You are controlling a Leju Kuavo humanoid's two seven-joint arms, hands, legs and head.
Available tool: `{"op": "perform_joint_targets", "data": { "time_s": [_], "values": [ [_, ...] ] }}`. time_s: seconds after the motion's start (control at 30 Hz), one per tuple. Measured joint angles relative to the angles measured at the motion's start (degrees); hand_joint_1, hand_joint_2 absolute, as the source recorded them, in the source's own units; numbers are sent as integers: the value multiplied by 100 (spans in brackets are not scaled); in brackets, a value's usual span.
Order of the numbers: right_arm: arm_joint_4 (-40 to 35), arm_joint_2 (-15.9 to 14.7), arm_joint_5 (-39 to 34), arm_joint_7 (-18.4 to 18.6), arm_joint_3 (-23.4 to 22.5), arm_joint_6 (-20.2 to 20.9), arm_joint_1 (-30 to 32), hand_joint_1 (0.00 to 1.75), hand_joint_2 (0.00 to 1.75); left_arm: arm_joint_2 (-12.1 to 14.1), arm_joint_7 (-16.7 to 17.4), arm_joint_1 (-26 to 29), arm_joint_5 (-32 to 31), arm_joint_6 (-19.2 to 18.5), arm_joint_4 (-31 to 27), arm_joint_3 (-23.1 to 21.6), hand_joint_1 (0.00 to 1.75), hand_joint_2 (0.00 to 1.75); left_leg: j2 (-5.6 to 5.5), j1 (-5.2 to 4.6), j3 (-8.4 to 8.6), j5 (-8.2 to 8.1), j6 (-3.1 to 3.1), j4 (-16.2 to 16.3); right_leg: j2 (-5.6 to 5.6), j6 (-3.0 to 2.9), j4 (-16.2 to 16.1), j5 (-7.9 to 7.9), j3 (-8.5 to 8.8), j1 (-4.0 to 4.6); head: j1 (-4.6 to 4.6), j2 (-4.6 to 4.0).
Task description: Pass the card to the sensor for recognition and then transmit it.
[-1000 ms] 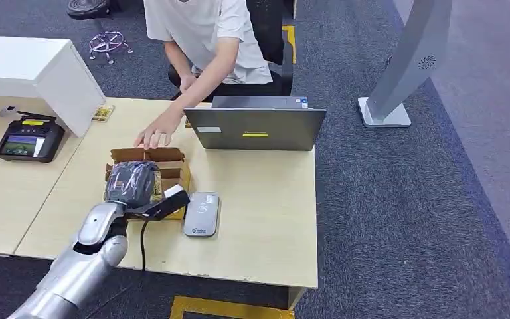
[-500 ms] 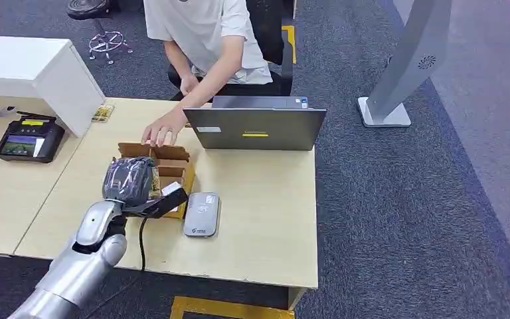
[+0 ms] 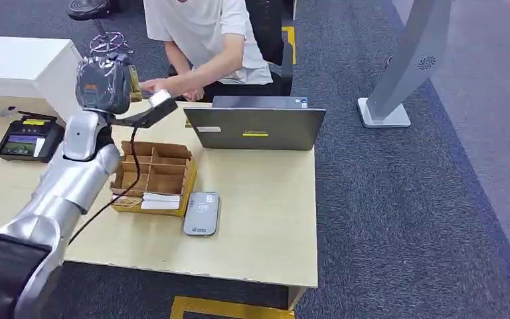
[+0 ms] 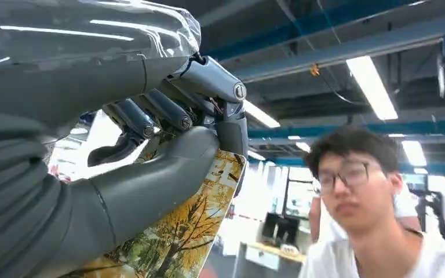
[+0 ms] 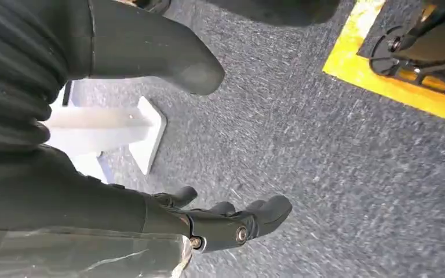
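1. My left hand (image 3: 106, 83) is raised high above the far edge of the desk (image 3: 259, 219), in front of the person (image 3: 206, 40) seated across from me.
2. In my left wrist view, my thumb and the dark fingers (image 4: 150, 113) of that hand pinch the card (image 4: 191, 231), which is printed with yellow autumn trees. The card sticks out past my thumb toward the person.
3. From the head view, the person's hand (image 3: 156, 85) reaches out just beside my left hand; I cannot tell whether it touches the card.
4. The sensor (image 3: 202, 214), a flat grey reader, lies on the desk near my edge, well below my raised hand and touching the side of the cardboard organizer (image 3: 153, 176).
5. The cardboard organizer is divided into compartments; a small stack of white cards (image 3: 161, 201) lies in its front row, nearest me.
6. A grey laptop (image 3: 255, 126) stands open at the far side of the desk, its lid back facing me.
7. A black handheld controller (image 3: 20, 141) sits on the neighbouring desk to my left, next to a white box (image 3: 26, 66).
8. My right hand (image 5: 208, 220) hangs over the grey carpet (image 5: 324, 174), its fingers apart and holding nothing.
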Motion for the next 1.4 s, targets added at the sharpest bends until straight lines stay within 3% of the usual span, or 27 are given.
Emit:
{"op": "perform_joint_targets", "data": {
  "time_s": [0.3, 0.8, 0.83, 1.0, 1.2, 1.33, 1.4],
  "values": [
    [2, 59, 96, 59, 92, 61, -84, 0, 175, -203, 243, -935, -138, -166, 1022, 0, 175, 175, -1, 1, -6, -1, 0, -1, -1, -2, 0, -2, -7, 0, 0, 0],
    [2, 129, 109, 77, 127, 105, -101, 0, 175, -356, 348, -1378, -133, -380, 1468, 0, 175, 175, 1, 0, -10, -1, 0, -2, 3, -2, 0, -3, -11, 0, 2, 0],
    [2, 131, 109, 79, 127, 105, -103, 0, 175, -356, 348, -1386, -133, -380, 1483, 0, 0, 175, 1, 0, -10, -1, 0, -1, 3, -2, 0, -3, -11, 0, 0, 0],
    [2, 133, 109, 98, 127, 107, -103, 0, 175, -378, 332, -1436, -17, -698, 1547, 0, 0, 175, 0, 0, -9, -1, 0, -2, 1, -2, 0, -3, -10, 0, 0, 0],
    [2, 133, 129, 96, 127, 107, -92, 0, 175, -367, 206, -1436, 153, -636, 1551, 20, 0, 175, 0, 0, -10, -1, 0, -1, 1, -1, 1, -2, -9, 0, 0, 0],
    [2, 131, 157, 77, 127, 98, -72, 0, 175, -269, -197, -1415, 483, -520, 1549, 151, 0, 175, 1, 0, -9, -1, 0, -2, 2, -2, 1, -2, -9, 0, 0, 0],
    [2, 131, 153, 77, 122, 72, -43, 0, 175, -164, -637, -1319, 860, -384, 1485, 269, 0, 175, 1, 0, -8, -1, 0, -4, 2, -2, 1, -3, -9, 0, -2, 0]
  ]
}}
